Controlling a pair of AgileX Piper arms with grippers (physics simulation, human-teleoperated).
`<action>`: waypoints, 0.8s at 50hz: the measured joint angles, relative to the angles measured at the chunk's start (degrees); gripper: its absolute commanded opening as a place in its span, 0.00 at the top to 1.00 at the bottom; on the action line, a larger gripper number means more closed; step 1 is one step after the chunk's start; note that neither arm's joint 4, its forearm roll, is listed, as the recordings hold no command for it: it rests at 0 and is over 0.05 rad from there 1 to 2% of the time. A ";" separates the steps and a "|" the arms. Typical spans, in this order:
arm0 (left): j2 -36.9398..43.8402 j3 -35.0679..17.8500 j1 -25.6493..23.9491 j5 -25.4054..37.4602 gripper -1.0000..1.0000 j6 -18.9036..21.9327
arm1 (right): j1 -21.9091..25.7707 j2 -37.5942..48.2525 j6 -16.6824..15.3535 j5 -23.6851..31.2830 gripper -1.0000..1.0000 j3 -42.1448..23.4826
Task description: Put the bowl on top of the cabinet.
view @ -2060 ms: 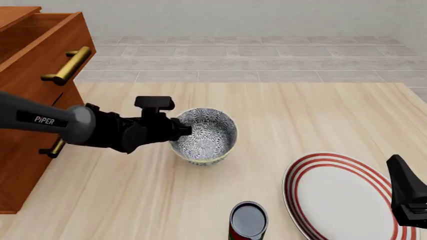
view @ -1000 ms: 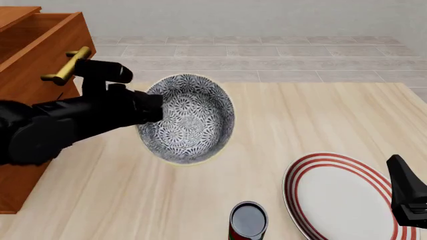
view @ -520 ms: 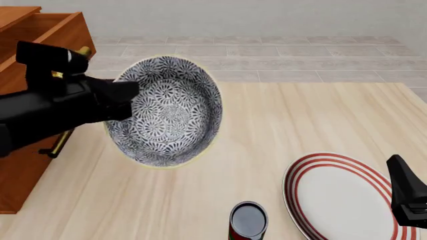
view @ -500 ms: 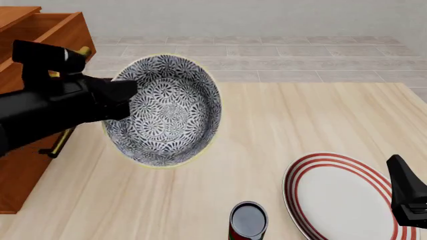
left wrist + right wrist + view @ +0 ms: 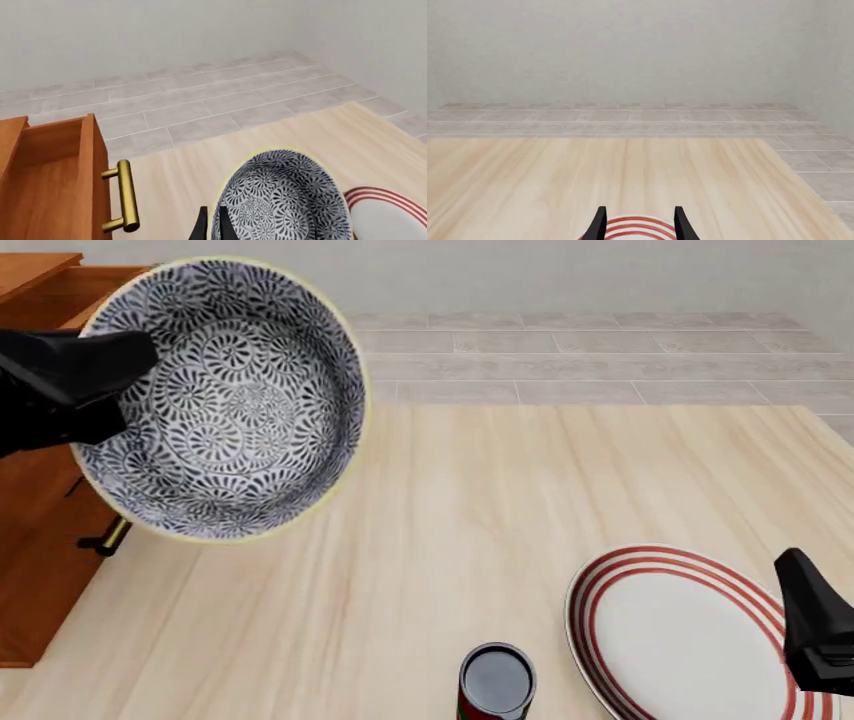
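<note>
The bowl (image 5: 227,400), white with a dense dark floral pattern and a yellowish rim, hangs high above the table, tilted with its inside toward the front camera. My left gripper (image 5: 114,390) is shut on its left rim; the left wrist view shows the fingertips (image 5: 200,227) pinching the bowl (image 5: 280,200). The reddish-brown cabinet (image 5: 40,550) stands at the table's left edge, partly hidden behind the bowl, with an upper drawer pulled out (image 5: 47,180). My right gripper (image 5: 639,225) is open and holds nothing, low at the right over the plate.
A flat white plate with red rings (image 5: 681,640) lies at the front right. A dark can (image 5: 497,680) stands at the front edge, left of the plate. A brass handle (image 5: 123,195) juts from the open drawer. Tiled floor lies beyond the table's far edge.
The left gripper has carried the bowl up off the table and leftward toward the cabinet, so it looms larger in the front view. The right arm has stayed still.
</note>
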 measured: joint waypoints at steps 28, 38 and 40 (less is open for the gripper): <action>-9.59 -2.73 5.07 4.63 1.00 -0.16 | 0.21 -0.37 0.04 5.37 0.00 -5.04; -11.80 -4.76 5.34 6.78 1.00 -0.24 | 0.22 -0.38 0.04 5.54 0.00 -5.19; -12.31 -5.26 5.52 7.20 1.00 -0.28 | 0.22 -0.38 0.04 5.57 0.00 -5.21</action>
